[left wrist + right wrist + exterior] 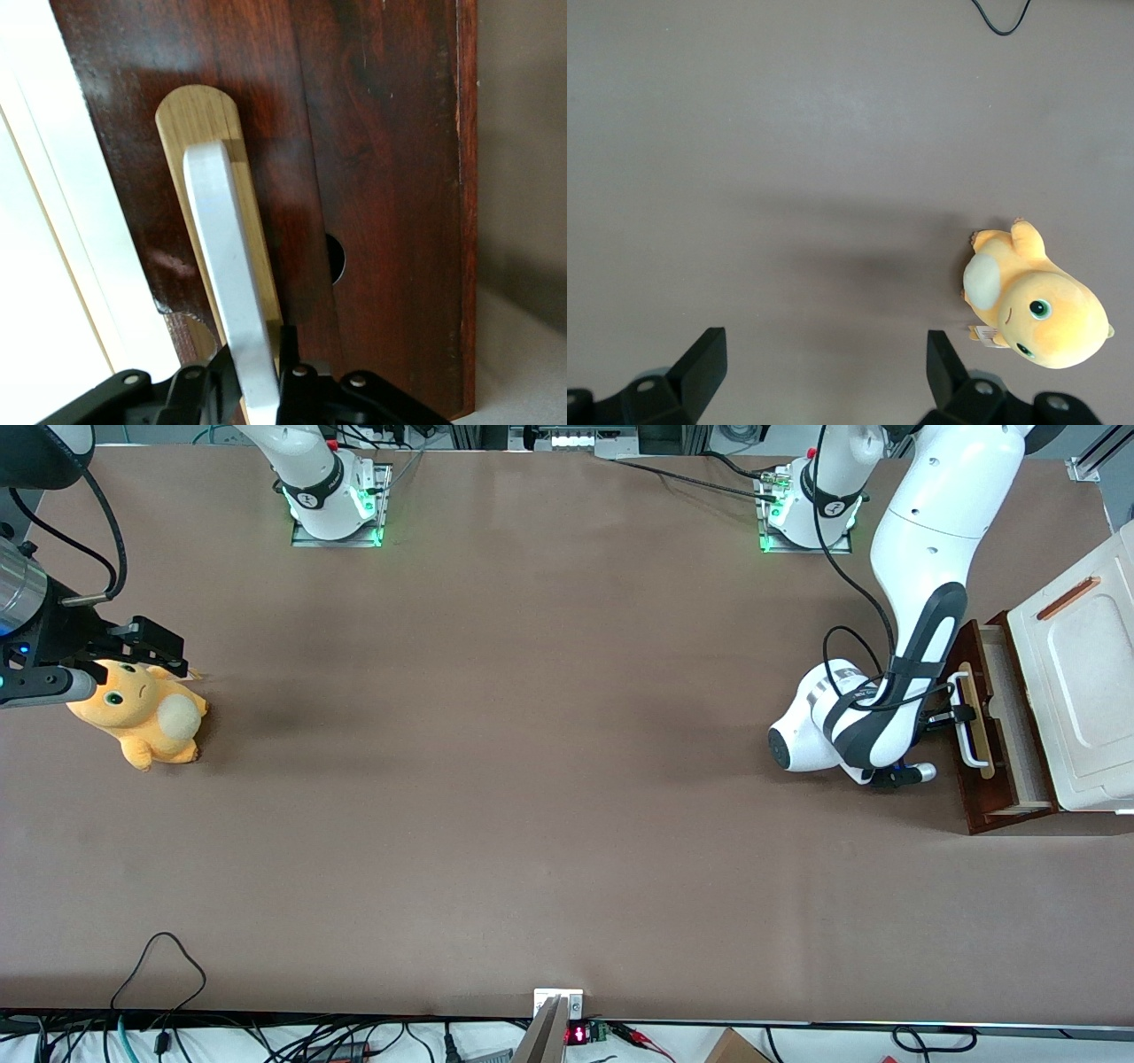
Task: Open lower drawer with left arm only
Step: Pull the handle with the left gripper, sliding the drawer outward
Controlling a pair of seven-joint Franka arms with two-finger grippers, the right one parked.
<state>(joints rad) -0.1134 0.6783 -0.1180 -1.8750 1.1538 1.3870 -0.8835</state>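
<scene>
The lower drawer (992, 731) sits at the working arm's end of the surface (532, 779), partly pulled out of the white cabinet (1076, 691), with its pale wood interior exposed. Its white loop handle (232, 292) lies on a pale wood strip (205, 115) against the dark reddish-brown front. The end effector (259, 390) of the left arm (912, 602) is clenched on the handle, one finger on each side. A yellow plush toy (142, 713) lies well apart, toward the parked arm's end.
</scene>
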